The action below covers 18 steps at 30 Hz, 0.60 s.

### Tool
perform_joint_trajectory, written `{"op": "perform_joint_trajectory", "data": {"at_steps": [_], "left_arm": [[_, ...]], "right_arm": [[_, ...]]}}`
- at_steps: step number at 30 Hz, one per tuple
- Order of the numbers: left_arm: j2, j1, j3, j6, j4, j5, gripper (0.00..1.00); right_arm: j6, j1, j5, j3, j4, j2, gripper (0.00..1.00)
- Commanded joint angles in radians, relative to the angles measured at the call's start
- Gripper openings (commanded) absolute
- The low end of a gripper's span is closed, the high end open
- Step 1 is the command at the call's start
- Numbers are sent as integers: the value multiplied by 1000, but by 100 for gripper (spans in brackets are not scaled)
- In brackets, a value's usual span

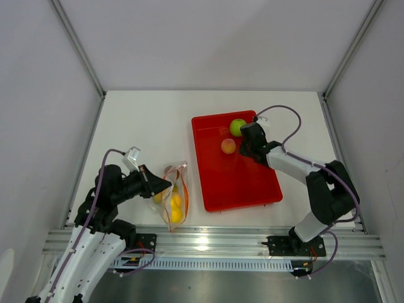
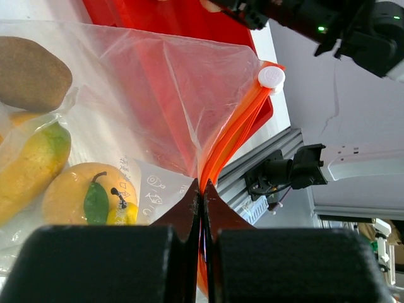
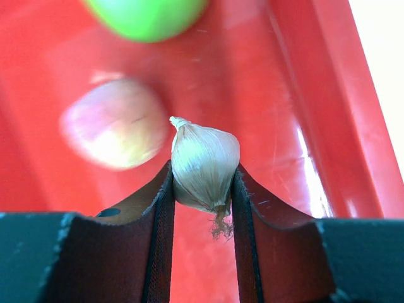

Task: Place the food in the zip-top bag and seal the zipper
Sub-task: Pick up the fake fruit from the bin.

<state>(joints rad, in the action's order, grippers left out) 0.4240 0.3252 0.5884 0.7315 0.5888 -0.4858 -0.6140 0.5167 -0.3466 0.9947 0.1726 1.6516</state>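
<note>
Right gripper (image 3: 204,170) clamped on beige, papery garlic (image 3: 203,154), within the red tray (image 3: 315,95); long axis runs along the jaws, pointed tip outward, root tuft toward the wrist. Peach (image 3: 113,123) and green apple (image 3: 148,16) lie beyond. Left gripper (image 2: 202,191) pinches the orange zipper (image 2: 237,132) of the clear bag (image 2: 158,95), left of the tray.

Tray (image 1: 240,183) was plain glossy red. Apple (image 1: 237,127) was green; peach (image 1: 228,146) was pink fading to yellow. Beige piece (image 3: 205,165) was pale with fine lengthwise streaks. Zip-top bag (image 2: 158,95) was clear, with small grey symbols printed low. Zipper (image 2: 233,136) was orange-red, slider (image 2: 271,76) white. Inside showed brown piece (image 2: 31,72), yellow-green mango (image 2: 31,164), and orange (image 2: 72,192) with a green leaf.
</note>
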Motion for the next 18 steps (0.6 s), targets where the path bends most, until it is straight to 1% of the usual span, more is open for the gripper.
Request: {"op": "perform_joint_trajectory", "data": {"at_steps": [1, 4, 7, 11, 13, 14, 17, 18], "left_arm": [[16, 6, 25, -20, -66, -33, 1], [36, 6, 22, -26, -90, -40, 1], [53, 6, 13, -27, -124, -56, 1], [73, 6, 2, -46, -150, -70, 1], [76, 6, -4, -46, -170, -73, 0], [79, 6, -9, -44, -178, -77, 1], [78, 6, -19, -37, -207, -89, 1], [78, 6, -31, -35, -214, -88, 1]], "right_arm": [[39, 48, 9, -2, 30, -113, 0], [51, 75, 14, -7, 73, -182, 0], [69, 130, 34, -31, 90, -269, 0], [109, 253, 58, -62, 77, -392, 0], [128, 290, 103, -59, 82, -455, 0], [138, 336, 124, -54, 85, -473, 0], [172, 410, 187, -36, 96, -536, 0], [178, 463, 199, -30, 99, -550, 0]]}}
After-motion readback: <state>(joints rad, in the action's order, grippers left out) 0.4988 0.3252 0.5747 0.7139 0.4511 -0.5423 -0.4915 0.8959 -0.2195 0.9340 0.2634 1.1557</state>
